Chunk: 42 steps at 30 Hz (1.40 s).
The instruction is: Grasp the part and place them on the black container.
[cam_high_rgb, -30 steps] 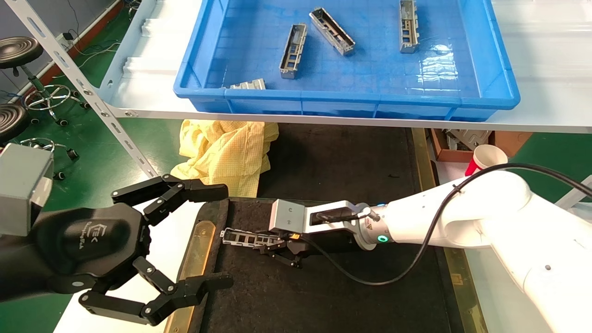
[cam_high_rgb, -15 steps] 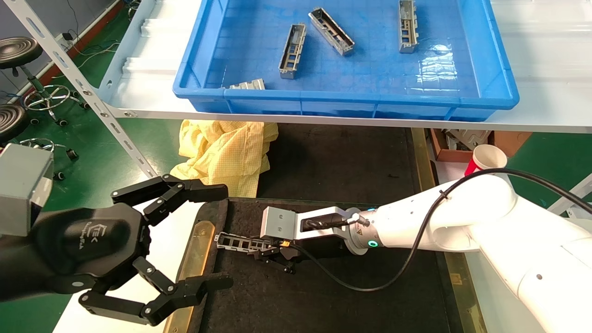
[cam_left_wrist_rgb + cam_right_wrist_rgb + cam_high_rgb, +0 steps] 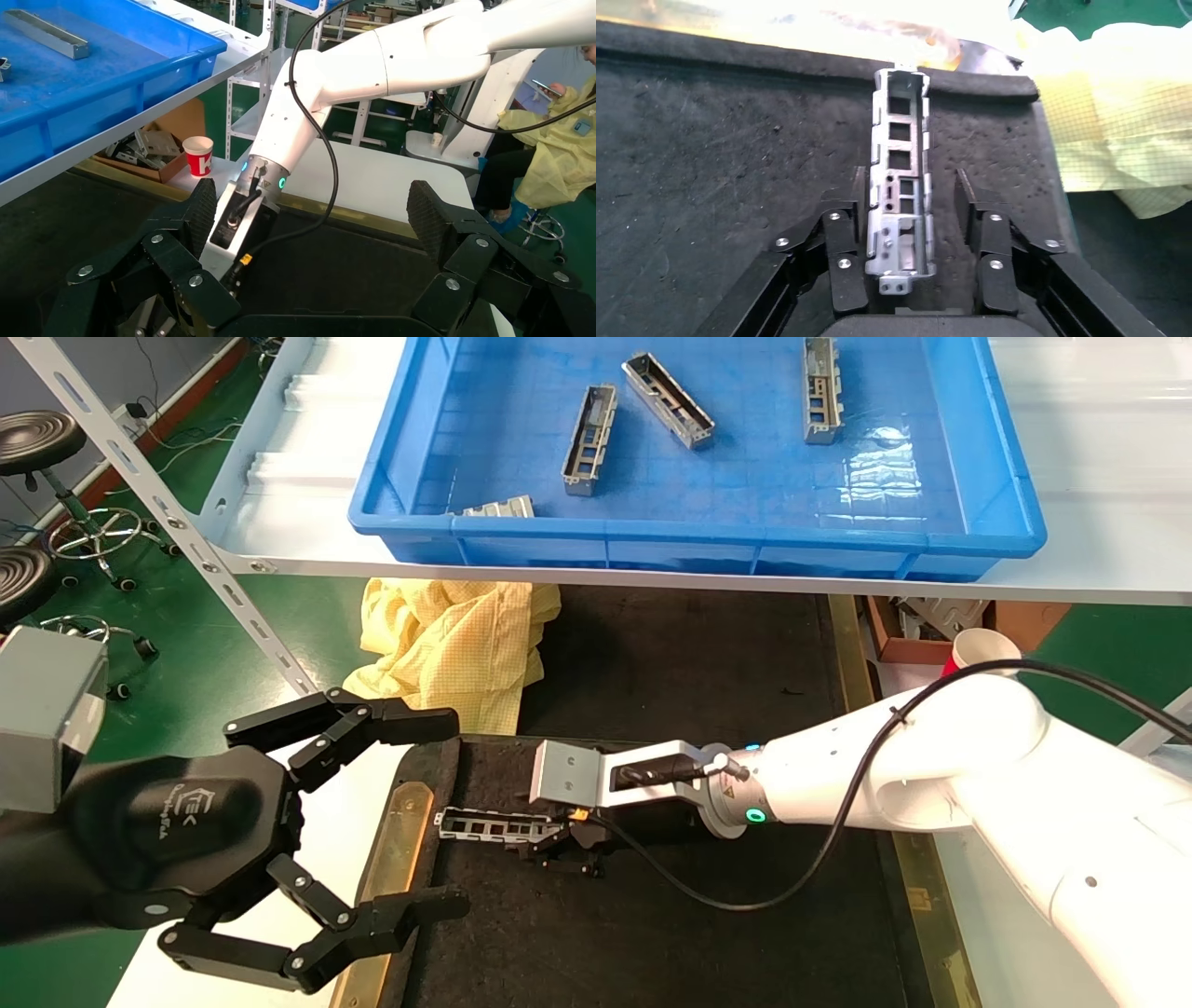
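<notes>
Left gripper (image 3: 307, 859) housing: embossed logo and a line of small lettering, too small to read.
Right wrist (image 3: 731, 794): yellow triangular warning sign.
Red cup (image 3: 197, 155), right of the black container: part of a white mark, possibly a "K"; the rest is hidden.
Elsewhere: nothing readable.

Factory workshop – slotted steel racking (image 3: 158, 500), blue parts crate (image 3: 978, 537), green floor.

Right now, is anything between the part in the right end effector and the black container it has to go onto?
Nothing visible. The part already lies on the black container; the right end effector straddles it with fingers apart, off its sides. The left end effector hovers open at the black container's left edge.
</notes>
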Available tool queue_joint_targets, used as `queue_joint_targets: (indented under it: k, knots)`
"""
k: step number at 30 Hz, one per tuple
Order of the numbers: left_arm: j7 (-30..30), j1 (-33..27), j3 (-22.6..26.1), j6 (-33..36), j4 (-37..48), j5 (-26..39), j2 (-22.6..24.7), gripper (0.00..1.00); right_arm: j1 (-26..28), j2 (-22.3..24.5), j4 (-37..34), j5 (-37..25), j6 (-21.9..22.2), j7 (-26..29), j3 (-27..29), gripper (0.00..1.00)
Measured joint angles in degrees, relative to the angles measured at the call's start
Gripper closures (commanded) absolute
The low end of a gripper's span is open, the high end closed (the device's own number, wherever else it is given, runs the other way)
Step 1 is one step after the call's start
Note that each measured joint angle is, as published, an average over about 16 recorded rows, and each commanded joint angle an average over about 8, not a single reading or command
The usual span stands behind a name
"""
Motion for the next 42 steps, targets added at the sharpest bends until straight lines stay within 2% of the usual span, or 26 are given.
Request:
queue_joint_targets:
  k: [5,17,25,33,42]
  knots:
    - [0.0,0.0,0.0,0.0,0.0,0.0,0.0,0.0,0.8,0.35,-1.24,1.86,-1.99,-0.03,0.01,0.0]
    - [0.0,0.01,0.0,-0.01,0.01,0.0,0.0,0.0,2.2,2.3,-6.74,7.71,-10.47,0.18,2.16,0.0]
    - [0.0,0.01,-0.01,-0.01,0.02,-0.01,-0.01,0.0,2.17,3.1,-7.76,9.09,-12.47,0.38,3.11,0.0]
    - [0.0,0.01,-0.01,-0.02,0.02,-0.01,0.0,0.0,0.19,5.33,-4.1,8.99,-12.9,1.95,6.1,0.0]
    - [0.0,0.01,-0.01,-0.02,0.02,-0.01,-0.01,0.0,-4.32,10.84,3.64,9.5,-15.03,5.7,13.39,0.0]
